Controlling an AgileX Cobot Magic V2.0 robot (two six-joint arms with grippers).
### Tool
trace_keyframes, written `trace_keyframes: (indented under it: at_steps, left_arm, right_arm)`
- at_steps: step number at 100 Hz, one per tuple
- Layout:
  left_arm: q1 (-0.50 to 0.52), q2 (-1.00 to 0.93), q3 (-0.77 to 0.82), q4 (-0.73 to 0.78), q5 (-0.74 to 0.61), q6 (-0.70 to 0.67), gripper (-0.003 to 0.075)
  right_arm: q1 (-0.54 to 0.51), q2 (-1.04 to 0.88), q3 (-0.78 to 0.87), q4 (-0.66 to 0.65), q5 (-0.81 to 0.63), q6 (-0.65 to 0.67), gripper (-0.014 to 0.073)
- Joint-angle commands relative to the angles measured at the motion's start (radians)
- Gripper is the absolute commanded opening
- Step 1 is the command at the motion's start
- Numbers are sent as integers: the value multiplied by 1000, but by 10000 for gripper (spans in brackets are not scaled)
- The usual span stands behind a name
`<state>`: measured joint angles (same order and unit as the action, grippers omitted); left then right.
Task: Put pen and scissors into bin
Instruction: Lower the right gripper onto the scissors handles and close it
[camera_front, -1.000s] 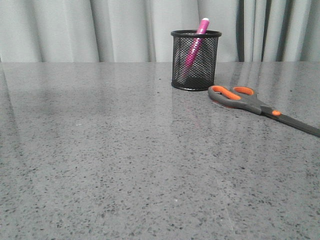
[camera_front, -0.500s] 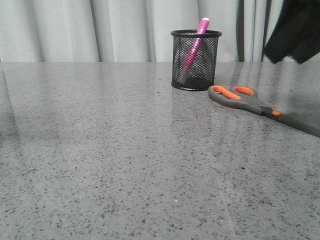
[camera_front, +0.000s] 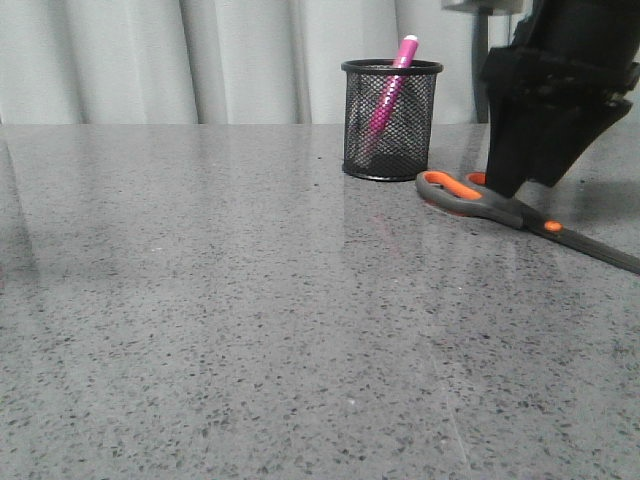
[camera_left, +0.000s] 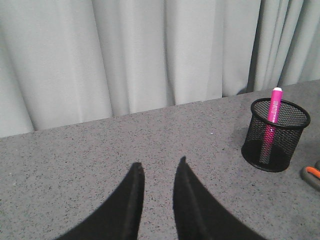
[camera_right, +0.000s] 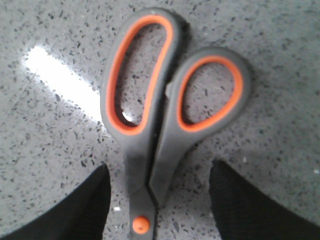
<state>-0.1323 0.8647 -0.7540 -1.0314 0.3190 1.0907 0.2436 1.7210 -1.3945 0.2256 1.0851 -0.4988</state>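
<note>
Descending over the scissors (camera_front: 480, 195) within the last second, the right hand (camera_right: 157, 200) is now held released, one finger on each side of the neck near the orange pivot — no contact is seen yet. A grasp is judged to be next. The scissors lie flat on the tabletop (camera_front: 200, 320), just beside the bin (camera_front: 391, 120). The pen (camera_front: 390, 85) is already stood inside the bin — leaning on its rim. The left hand (camera_left: 157, 172) is held released, empty, well apart from the bin.

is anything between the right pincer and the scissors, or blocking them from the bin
Nothing visible does. The right pincer is open, straddling the scissors near the pivot, with only bare table around them. The bin stands just beside the handles; only the pen leans inside it.
</note>
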Motion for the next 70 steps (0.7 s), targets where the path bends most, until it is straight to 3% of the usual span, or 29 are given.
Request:
trace_keyframes:
  at_steps: [1,23,70]
  left_arm:
    - [4,-12,-29,-35,-34,-7,157]
    - [4,-12,-29,-35,-34,-7,157]
    - [4,-12,-29,-39,-34,-7,157]
  right_arm:
    - [26,-26,-34,-51,-27,28,392]
    - [64,-8,-34,-111,-70,83,392]
    - [64,-8,-34,-97,-22,87,392]
